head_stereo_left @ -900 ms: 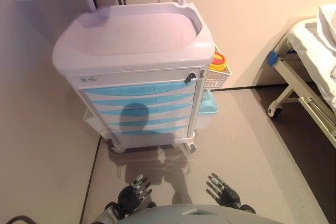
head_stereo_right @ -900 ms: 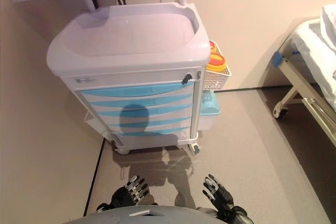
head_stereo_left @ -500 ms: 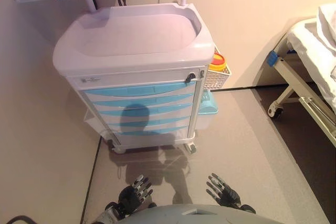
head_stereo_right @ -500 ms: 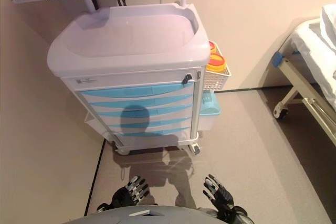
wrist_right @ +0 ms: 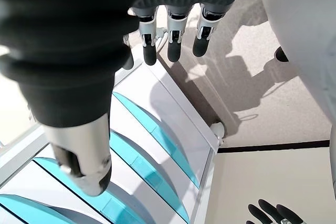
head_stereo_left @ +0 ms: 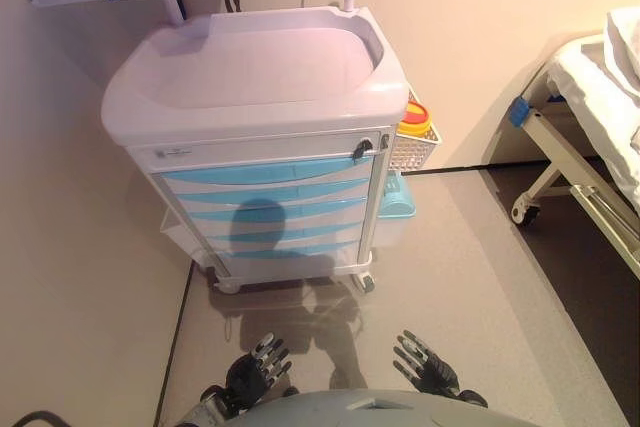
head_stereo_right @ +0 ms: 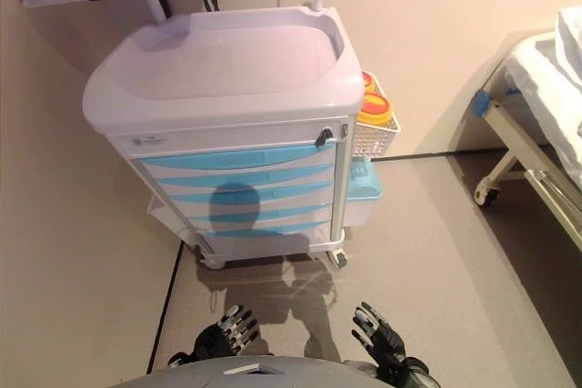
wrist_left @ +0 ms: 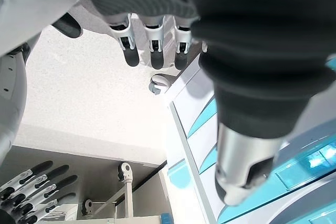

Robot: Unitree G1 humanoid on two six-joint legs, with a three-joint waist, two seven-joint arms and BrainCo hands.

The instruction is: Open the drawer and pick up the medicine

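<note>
Cart stands against wall, blue drawers all shut, so medicine hidden inside, not visible. Left hand and right hand hang low, well short of cart, fingers relaxed, holding nothing. Judgement: reach not yet begun; step closer needed before pulling drawer. Yellow-lidded bin in side basket.
</note>
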